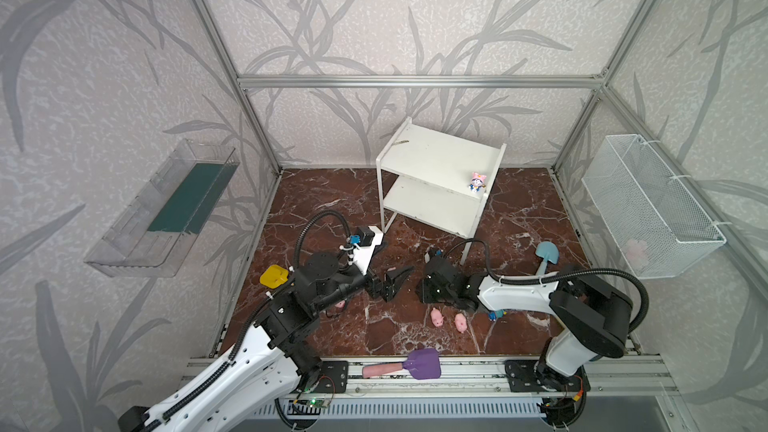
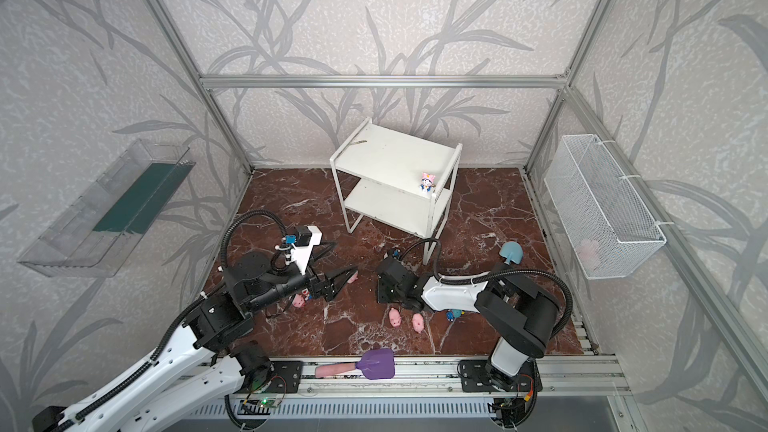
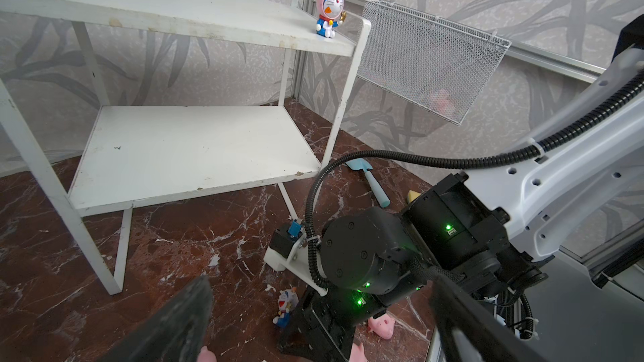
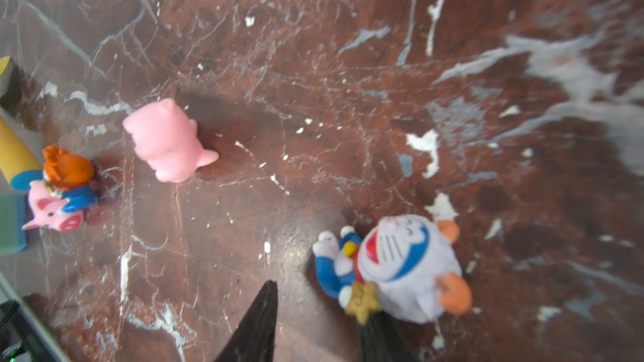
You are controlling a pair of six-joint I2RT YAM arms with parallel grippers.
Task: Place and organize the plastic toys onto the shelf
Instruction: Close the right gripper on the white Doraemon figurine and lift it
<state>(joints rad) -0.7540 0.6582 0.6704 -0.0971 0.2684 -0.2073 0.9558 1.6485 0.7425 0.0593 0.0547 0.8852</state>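
Left wrist: pink-hatted figurine (image 3: 329,5) upright

A purple shovel (image 1: 419,364) lies on the front rail (image 1: 465,380).

I find no legible text, label, brand, number or sign in any view. The closest candidate is the small gold star (image 4: 362,300) held by the blue-and-white plastic cartoon figurine with a white hat (image 4: 404,266) on the red-brown marbled worktop (image 4: 348,99). Any marking on that star is too blurred to read.
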